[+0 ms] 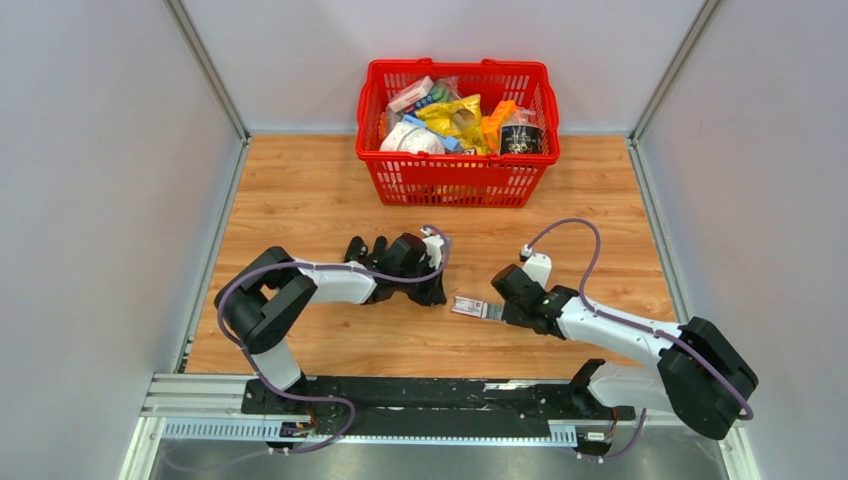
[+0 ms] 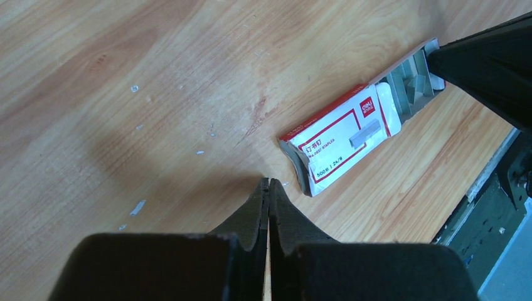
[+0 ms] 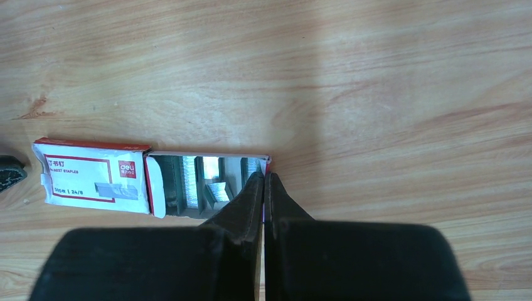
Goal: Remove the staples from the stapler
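A small red-and-white box (image 1: 467, 306) lies on the wooden table between my arms, its inner tray slid out to the right. Silvery staples (image 3: 188, 182) lie in strips in the open tray. My right gripper (image 3: 263, 174) is shut on the tray's end wall; it also shows in the top view (image 1: 494, 311). My left gripper (image 2: 269, 182) is shut and empty, tips on the table just off the box's (image 2: 342, 139) closed end. Small silvery bits (image 2: 138, 207) lie scattered on the wood. A black object (image 1: 357, 249) behind my left arm may be the stapler; it is mostly hidden.
A red basket (image 1: 458, 180) full of packaged goods stands at the table's back centre. Grey walls close in the left, right and back sides. The black rail with the arm bases (image 1: 420, 400) runs along the near edge.
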`<action>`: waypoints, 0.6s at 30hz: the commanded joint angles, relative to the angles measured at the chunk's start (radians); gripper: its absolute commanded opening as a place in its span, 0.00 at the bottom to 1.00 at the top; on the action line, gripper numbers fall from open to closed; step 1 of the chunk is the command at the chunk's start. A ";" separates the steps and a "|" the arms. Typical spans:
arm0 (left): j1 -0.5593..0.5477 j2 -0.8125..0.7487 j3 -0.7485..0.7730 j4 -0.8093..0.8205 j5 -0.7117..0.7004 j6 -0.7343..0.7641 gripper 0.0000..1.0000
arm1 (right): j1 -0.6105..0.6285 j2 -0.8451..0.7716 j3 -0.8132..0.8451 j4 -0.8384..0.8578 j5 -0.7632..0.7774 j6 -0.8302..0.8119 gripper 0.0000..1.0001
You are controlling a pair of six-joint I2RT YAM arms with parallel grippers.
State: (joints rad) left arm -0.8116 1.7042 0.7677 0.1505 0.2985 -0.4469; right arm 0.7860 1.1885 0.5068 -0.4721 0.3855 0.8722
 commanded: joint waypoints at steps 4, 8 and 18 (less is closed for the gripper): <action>-0.023 0.040 0.007 -0.022 -0.001 -0.003 0.00 | 0.013 0.017 -0.007 0.009 -0.017 0.033 0.00; -0.038 0.046 0.007 -0.022 0.001 -0.007 0.00 | 0.013 0.022 -0.002 0.007 -0.007 0.039 0.00; -0.072 0.057 -0.011 -0.019 -0.007 -0.012 0.00 | 0.013 0.059 0.033 0.018 0.015 0.025 0.00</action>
State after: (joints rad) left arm -0.8604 1.7233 0.7738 0.1833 0.2993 -0.4603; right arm 0.7956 1.2121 0.5201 -0.4690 0.3931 0.8864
